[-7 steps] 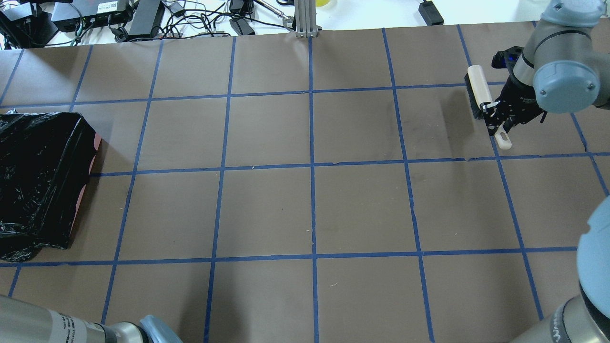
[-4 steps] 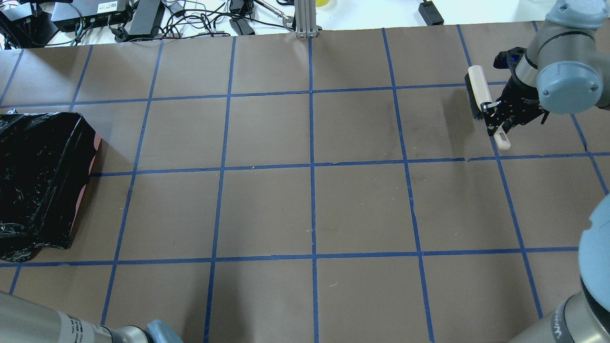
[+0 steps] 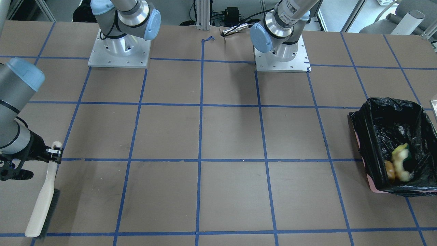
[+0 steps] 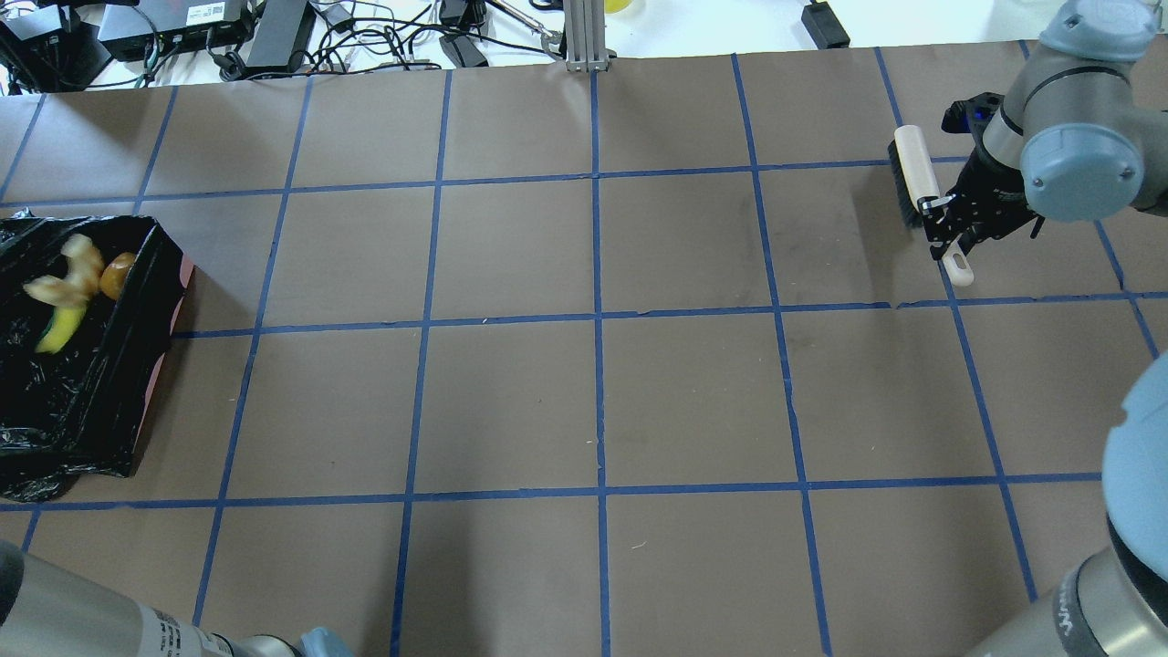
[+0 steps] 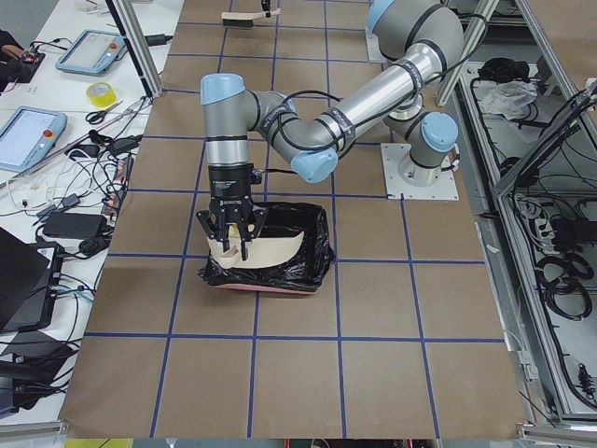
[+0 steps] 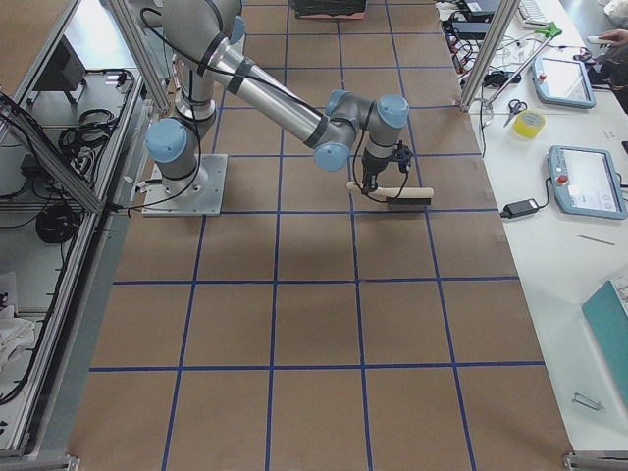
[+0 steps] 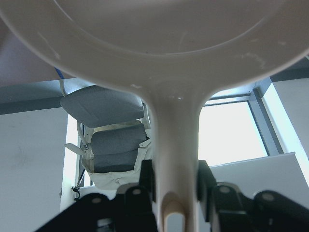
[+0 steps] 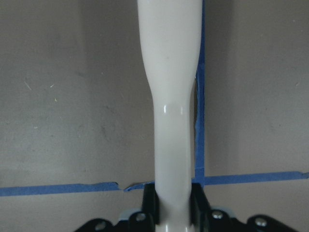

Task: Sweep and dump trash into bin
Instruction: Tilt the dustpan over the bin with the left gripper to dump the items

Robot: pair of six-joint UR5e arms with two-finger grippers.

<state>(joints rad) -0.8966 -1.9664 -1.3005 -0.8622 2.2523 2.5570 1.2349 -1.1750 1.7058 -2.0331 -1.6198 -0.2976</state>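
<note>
Over bin point(image 5: 312, 245) at lower middle of left side view, left gripper point(image 5: 230, 245) closed tight on handle of dustpan point(image 5: 269, 250), pan tipped into the black liner. Inside bin, at left edge of overhead view, 3 blurred pieces of trash: croissant point(image 4: 66, 276), brown lump point(image 4: 118, 275), yellow wedge point(image 4: 57, 334). At upper right of overhead view, right gripper point(image 4: 943, 226) clamped round handle of brush point(image 4: 913, 170), bristles toward frame's left, low at table point(image 4: 593, 401), well apart from bin.
</note>
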